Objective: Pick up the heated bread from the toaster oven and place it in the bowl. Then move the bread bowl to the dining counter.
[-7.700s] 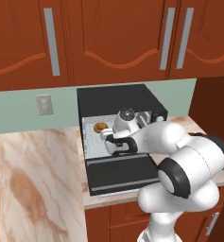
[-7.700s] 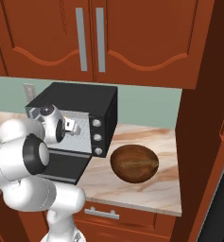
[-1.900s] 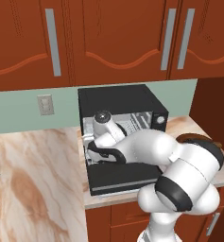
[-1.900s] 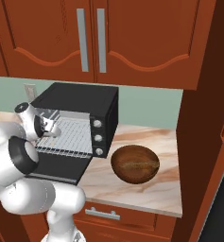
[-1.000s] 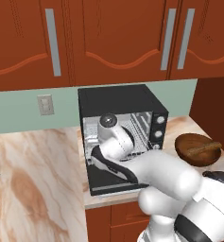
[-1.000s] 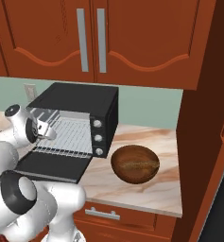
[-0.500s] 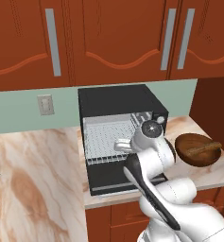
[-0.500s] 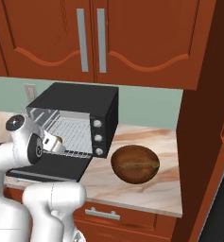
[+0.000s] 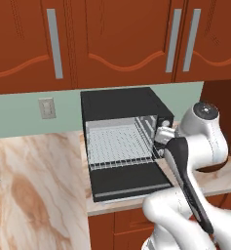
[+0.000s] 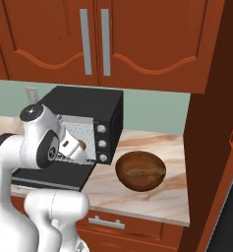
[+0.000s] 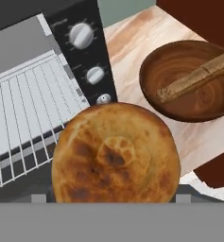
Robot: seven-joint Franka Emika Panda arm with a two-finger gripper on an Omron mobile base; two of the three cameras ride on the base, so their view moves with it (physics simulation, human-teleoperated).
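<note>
The golden-brown bread (image 11: 116,153) is held in my gripper (image 10: 74,146), which is shut on it; the bun hides the fingertips in the hand view. The bun (image 10: 81,145) hangs in front of the knob panel of the black toaster oven (image 10: 88,123), above the counter and left of the bowl. The oven (image 9: 124,132) stands open with a bare wire rack (image 9: 118,142) and its door (image 9: 129,181) dropped down. The dark wooden bowl (image 10: 140,170) sits on the worktop right of the oven, its lighter bar (image 11: 193,78) across the rim. My gripper (image 9: 162,135) is at the oven's right front corner.
Reddish wall cabinets (image 9: 117,44) hang above the oven. A tall wood panel (image 10: 211,128) closes off the counter right of the bowl. Veined marble worktop (image 9: 34,185) stretches left, with a wall outlet (image 9: 47,108) behind it.
The arm has drawn the bread out of the oven and swung right, from the rack to the knob side toward the bowl. The rack is now bare.
</note>
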